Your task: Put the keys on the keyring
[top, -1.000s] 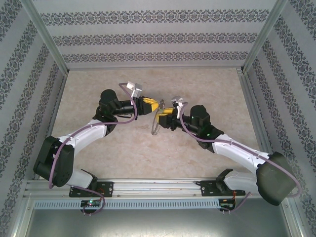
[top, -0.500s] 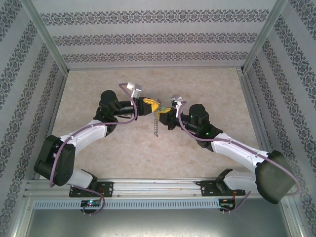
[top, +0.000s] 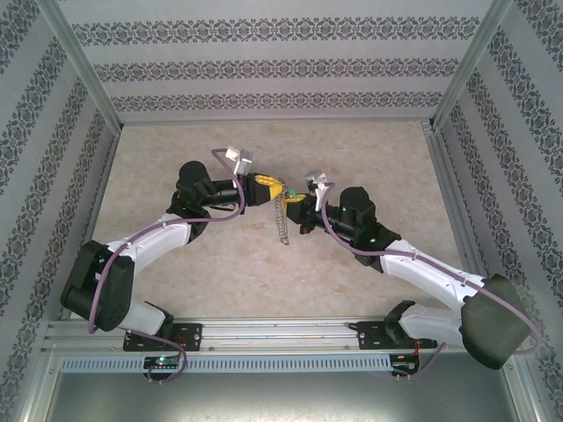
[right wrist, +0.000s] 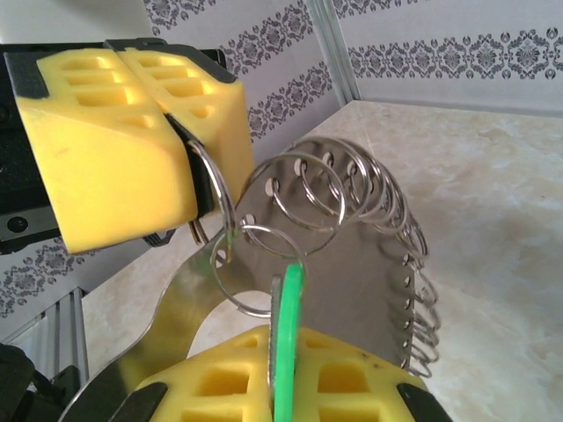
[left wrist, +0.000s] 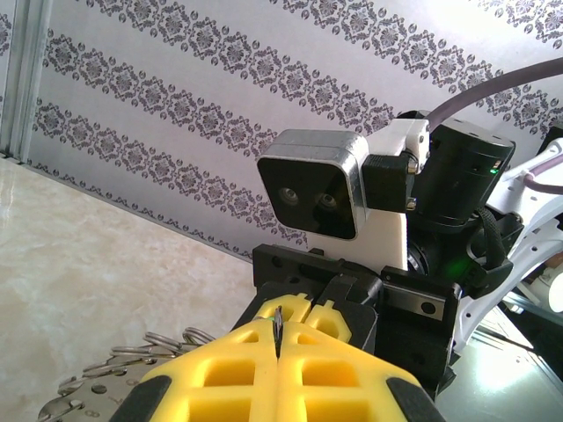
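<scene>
The key (right wrist: 288, 290), its green head edge-on, is pinched upright between the yellow fingers of my right gripper (right wrist: 283, 334), which is shut on it. Its tip touches the rim of a split ring (right wrist: 230, 297) on the keyring (right wrist: 352, 264), a steel plate carrying several wire rings. My left gripper (right wrist: 180, 145) holds that keyring by one ring at the plate's top left. In the left wrist view the left gripper (left wrist: 278, 338) is shut on a thin metal edge. From above, the left gripper (top: 271, 189) and the right gripper (top: 296, 204) meet mid-table, and the keyring (top: 282, 225) hangs between them.
The marble-look table (top: 369, 149) lies under the grippers. Patterned walls (top: 281, 70) stand at the back and on both sides. An aluminium rail (top: 281, 338) runs along the near edge by the arm bases.
My right gripper has closed on the green key. The hanging keyring has swung from slanting left to nearly straight down. The left gripper stays shut in place.
</scene>
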